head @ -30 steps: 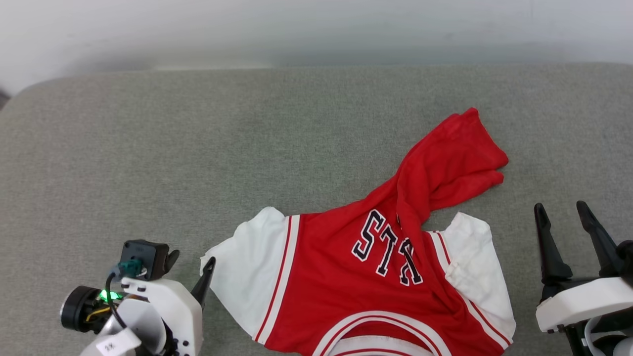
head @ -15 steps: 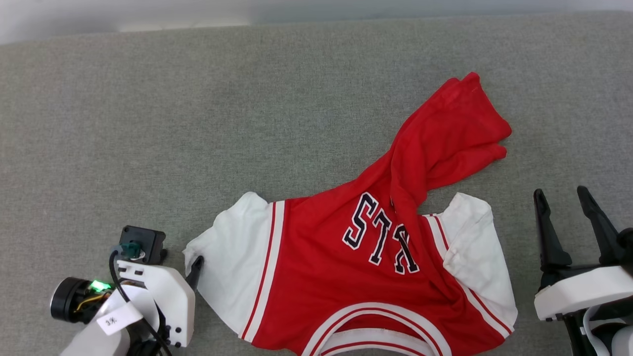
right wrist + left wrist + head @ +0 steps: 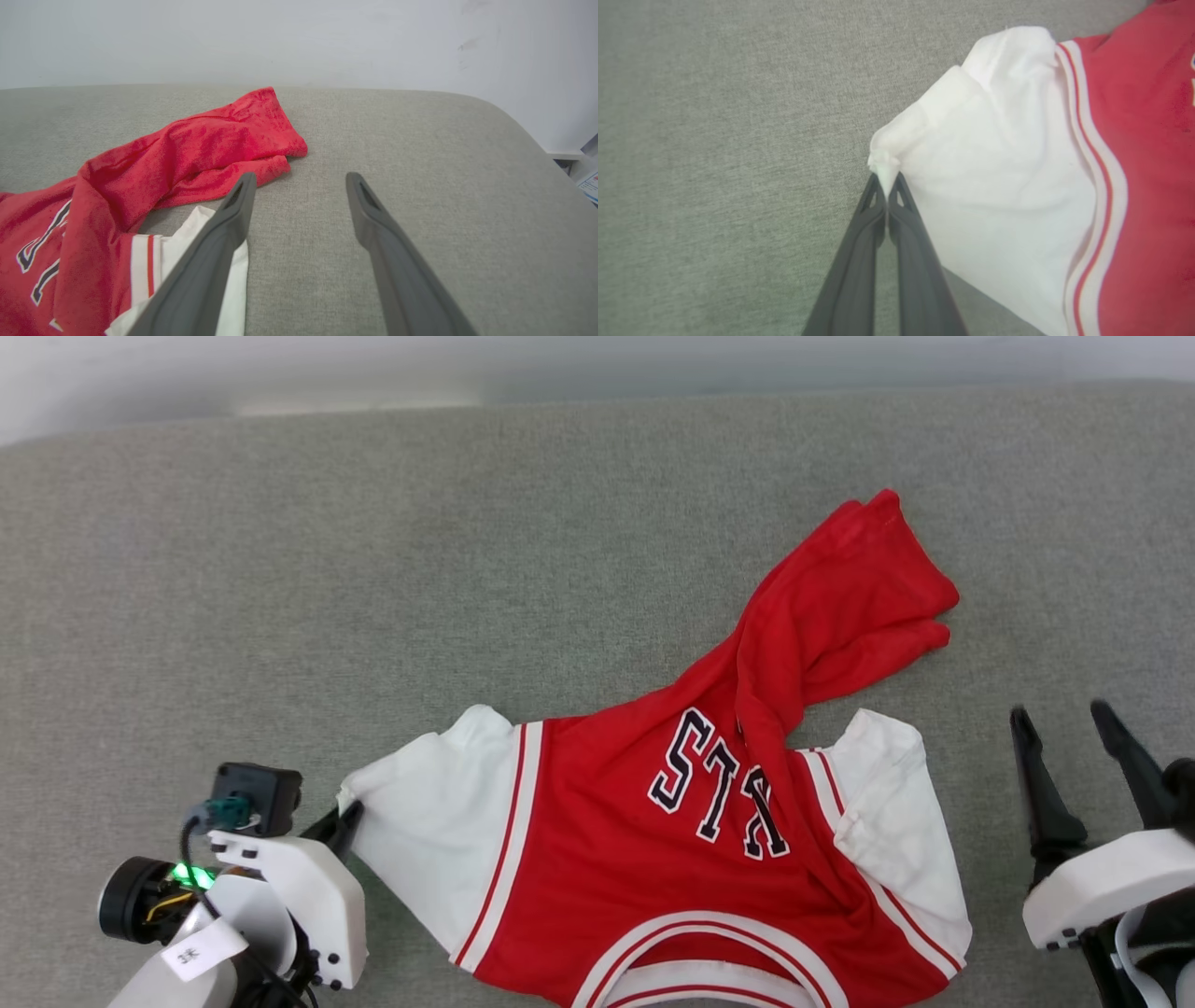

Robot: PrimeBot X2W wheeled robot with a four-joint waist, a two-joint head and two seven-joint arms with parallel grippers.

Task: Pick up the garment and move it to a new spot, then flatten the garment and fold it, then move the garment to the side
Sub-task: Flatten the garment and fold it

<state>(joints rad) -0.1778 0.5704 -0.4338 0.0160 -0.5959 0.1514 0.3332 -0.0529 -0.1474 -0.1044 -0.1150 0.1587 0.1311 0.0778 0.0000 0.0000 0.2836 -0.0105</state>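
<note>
So the white sleeve [image 3: 994, 163] of the garment [image 3: 607, 859] has been pinched tight by the left gripper [image 3: 887, 182] but not yet tugged outward. The right gripper [image 3: 1062, 719] is held wide, empty.

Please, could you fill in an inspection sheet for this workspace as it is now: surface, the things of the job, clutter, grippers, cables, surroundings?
Surface: grey cloth surface, bare apart from the shirt.
Job's things: red shirt lies lettering up, not flat; its lower part is twisted and bunched toward the far right.
Clutter: nothing seen.
Grippers: left gripper shut on the edge of the white sleeve; right gripper open, beside the shirt and apart from it in the head view.
Cables: black cable loops at the left wrist, clear of the shirt.
Surroundings: pale wall behind the surface.
</note>
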